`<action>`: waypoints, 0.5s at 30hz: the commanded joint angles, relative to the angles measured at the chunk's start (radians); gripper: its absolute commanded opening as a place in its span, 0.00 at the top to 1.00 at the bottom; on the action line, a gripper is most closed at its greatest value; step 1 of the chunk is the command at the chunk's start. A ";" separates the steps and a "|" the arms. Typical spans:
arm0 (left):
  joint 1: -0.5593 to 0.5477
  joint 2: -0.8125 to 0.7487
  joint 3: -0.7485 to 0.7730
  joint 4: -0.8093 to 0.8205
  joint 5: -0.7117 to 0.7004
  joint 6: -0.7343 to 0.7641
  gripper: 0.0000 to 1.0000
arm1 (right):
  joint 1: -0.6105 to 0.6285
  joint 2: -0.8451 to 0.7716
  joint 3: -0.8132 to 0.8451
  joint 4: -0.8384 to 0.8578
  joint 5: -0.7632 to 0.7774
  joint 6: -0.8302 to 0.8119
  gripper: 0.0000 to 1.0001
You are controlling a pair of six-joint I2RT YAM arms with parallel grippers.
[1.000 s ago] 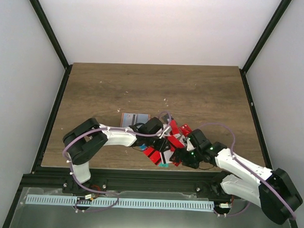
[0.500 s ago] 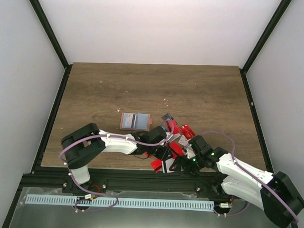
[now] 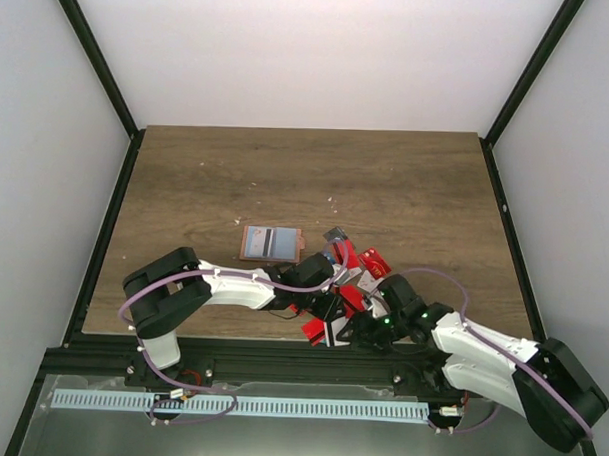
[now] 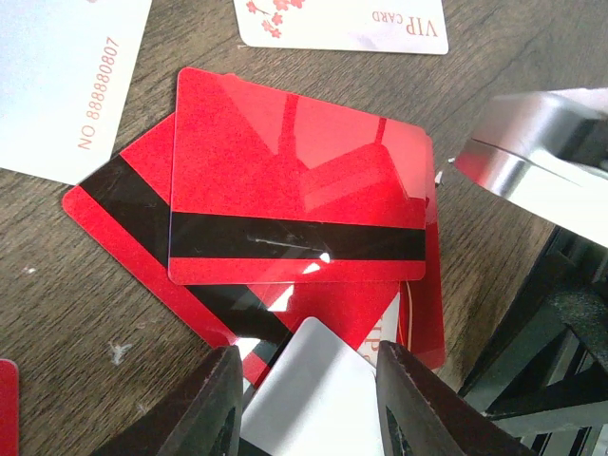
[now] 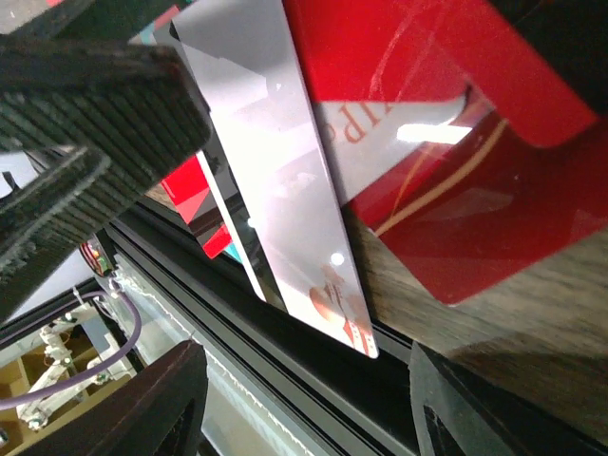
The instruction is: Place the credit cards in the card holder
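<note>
The credit cards lie in a mostly red pile near the table's front edge. The salmon-brown card holder lies left of the pile with a bluish card face showing on it. My left gripper is low over the pile, jaws open. In the left wrist view its fingers flank a white card resting on red, black-striped cards. My right gripper is open at the pile's near side. In its wrist view the white card juts past the table edge.
A white VIP card and a white numbered card lie beyond the red ones. The black frame rail runs right under the table's front edge. Black posts stand at the table's sides.
My left gripper has shifted a little toward the front edge, uncovering the near edge of the card holder. My right gripper has slid nearer the front edge under the pile. Little has moved in the last half second.
</note>
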 commanded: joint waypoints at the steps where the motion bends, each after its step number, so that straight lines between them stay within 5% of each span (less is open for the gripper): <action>1: -0.006 0.004 0.015 -0.008 0.003 0.002 0.59 | 0.008 0.032 -0.007 0.132 0.024 0.028 0.41; 15: -0.007 0.007 0.005 -0.004 0.006 0.007 0.59 | 0.008 0.071 -0.048 0.245 0.044 0.056 0.65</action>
